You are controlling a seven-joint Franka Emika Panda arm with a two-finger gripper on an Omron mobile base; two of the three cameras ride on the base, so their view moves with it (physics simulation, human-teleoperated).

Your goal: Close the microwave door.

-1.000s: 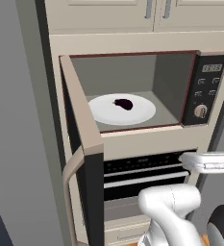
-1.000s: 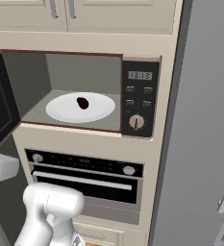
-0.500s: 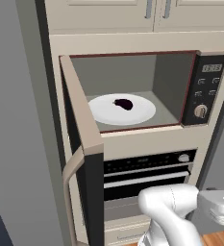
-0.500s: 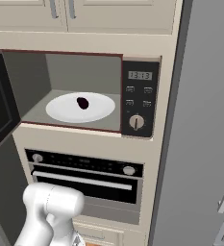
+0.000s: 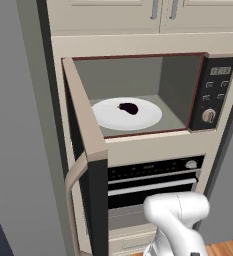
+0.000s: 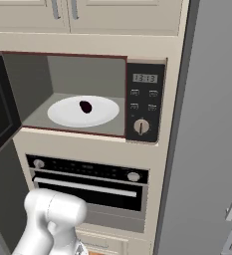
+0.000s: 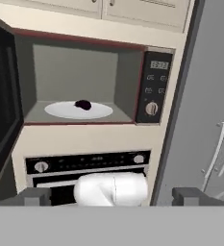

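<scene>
OK, microwave door [image 5: 85,150] hangs wide open, left of the microwave [image 5: 138,95], edge-on to me. Gripper [image 7: 111,198] fingers spread wide, holding nothing, well apart from door. Risk imo: swinging in blind, I clip the handle [image 5: 74,200] or oven [image 6: 90,187]. Count: 1 plate [image 6: 82,110], 1 dark lump on it.

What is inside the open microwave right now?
Inside the microwave a round white plate lies on the grey floor, bearing one small dark item. Whatever lies beneath the plate is covered.

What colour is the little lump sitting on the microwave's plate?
Very dark, nearly black with a purplish tinge; the lump on the white plate shows best in the left base view.
</scene>
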